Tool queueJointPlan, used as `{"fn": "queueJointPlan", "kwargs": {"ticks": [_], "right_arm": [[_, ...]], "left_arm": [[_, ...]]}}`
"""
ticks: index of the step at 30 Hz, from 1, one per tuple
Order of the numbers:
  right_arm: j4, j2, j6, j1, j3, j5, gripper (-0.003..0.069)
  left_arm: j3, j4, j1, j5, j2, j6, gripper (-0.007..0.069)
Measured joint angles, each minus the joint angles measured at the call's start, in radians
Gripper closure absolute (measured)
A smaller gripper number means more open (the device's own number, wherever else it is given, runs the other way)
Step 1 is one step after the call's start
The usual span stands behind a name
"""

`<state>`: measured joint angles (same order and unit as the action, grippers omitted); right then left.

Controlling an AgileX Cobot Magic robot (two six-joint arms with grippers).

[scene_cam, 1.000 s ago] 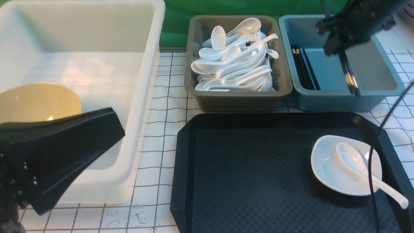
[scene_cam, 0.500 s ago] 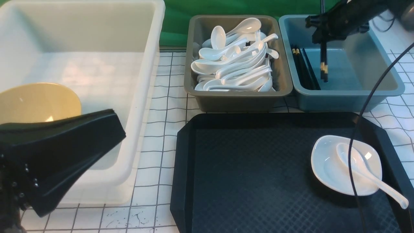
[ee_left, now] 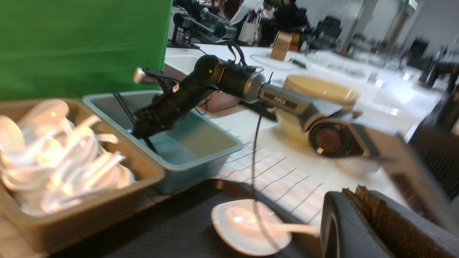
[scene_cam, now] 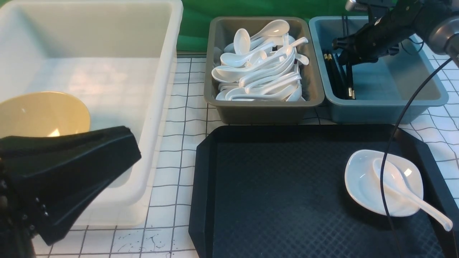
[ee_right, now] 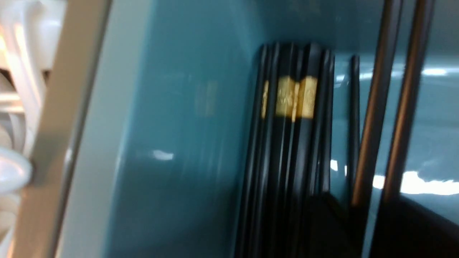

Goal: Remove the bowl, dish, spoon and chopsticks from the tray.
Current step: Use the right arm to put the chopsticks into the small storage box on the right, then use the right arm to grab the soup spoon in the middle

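Front view: tray (scene_cam: 279, 186) holds 1 dish (scene_cam: 356, 177), 1 spoon (scene_cam: 412, 199); left gripper (scene_cam: 129, 144) together, right gripper (scene_cam: 345, 53) unclear.

Table (scene_cam: 179, 143) bears tub (scene_cam: 163, 107), grey bin (scene_cam: 265, 113), blue bin (scene_cam: 373, 114), tray (scene_cam: 279, 186).

The tray (scene_cam: 279, 200) is matt black plastic, diamond-textured; the dish (scene_cam: 358, 182) and spoon (scene_cam: 412, 199) are glossy white; the blue bin (scene_cam: 376, 111) is smooth plastic.
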<state>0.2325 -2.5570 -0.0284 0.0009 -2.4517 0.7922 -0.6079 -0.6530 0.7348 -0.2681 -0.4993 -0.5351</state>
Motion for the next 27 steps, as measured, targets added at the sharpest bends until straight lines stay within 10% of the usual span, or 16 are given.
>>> {"fn": "queueJointPlan", "kwargs": {"ticks": [17, 27], "right_arm": [[-0.004, 0.145, -0.075, 0.0, 0.0, 0.193, 0.0214], [-0.006, 0.385, -0.143, -0.001, 0.014, 0.377, 0.0434]], "left_arm": [[0.0, 0.146, 0.0, -0.125, 0.0, -0.12, 0.0625], [0.0, 0.156, 0.0, -0.15, 0.0, -0.128, 0.0625]]}}
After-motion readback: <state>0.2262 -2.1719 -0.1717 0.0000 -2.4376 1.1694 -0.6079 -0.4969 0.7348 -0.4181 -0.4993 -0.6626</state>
